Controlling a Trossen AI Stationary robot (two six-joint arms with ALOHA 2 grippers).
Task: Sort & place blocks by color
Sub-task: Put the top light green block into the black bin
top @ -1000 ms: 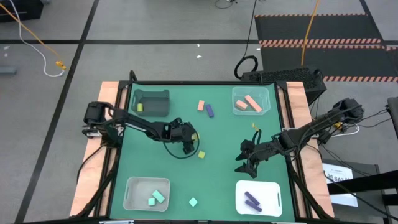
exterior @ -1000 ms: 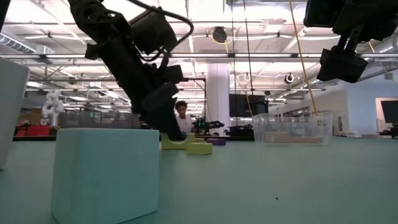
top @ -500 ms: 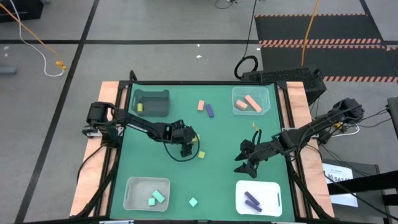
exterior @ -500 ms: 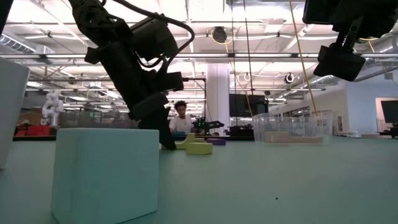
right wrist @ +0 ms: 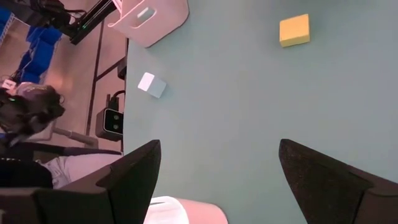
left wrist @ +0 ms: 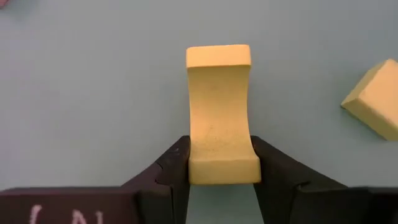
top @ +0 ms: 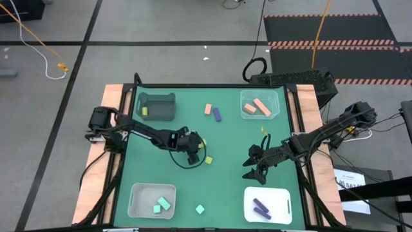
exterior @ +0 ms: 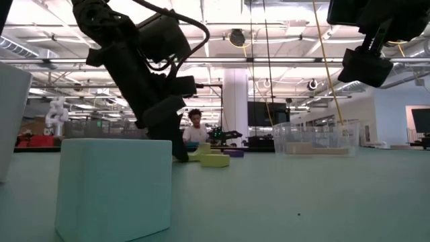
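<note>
1. Two dark, slender jointed arms, matte black throughout.
2. Left gripper [left wrist: 219,167]: black angular fingers [left wrist: 176,168], white lettering on the wrist housing.
3. Black cable looped beside it.
4. Right gripper [right wrist: 217,177]: broad, smooth black fingers [right wrist: 323,171].

The yellow bar [left wrist: 219,115] looks matt and faintly grainy like foam, the tabletop [left wrist: 93,112] smooth and matt, the clear bin [exterior: 316,138] glossy plastic.

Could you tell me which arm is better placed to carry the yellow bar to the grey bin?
Left: its gripper is shut on the yellow rectangular block, nearer the dark grey bin; the right gripper hangs open, empty.
</note>
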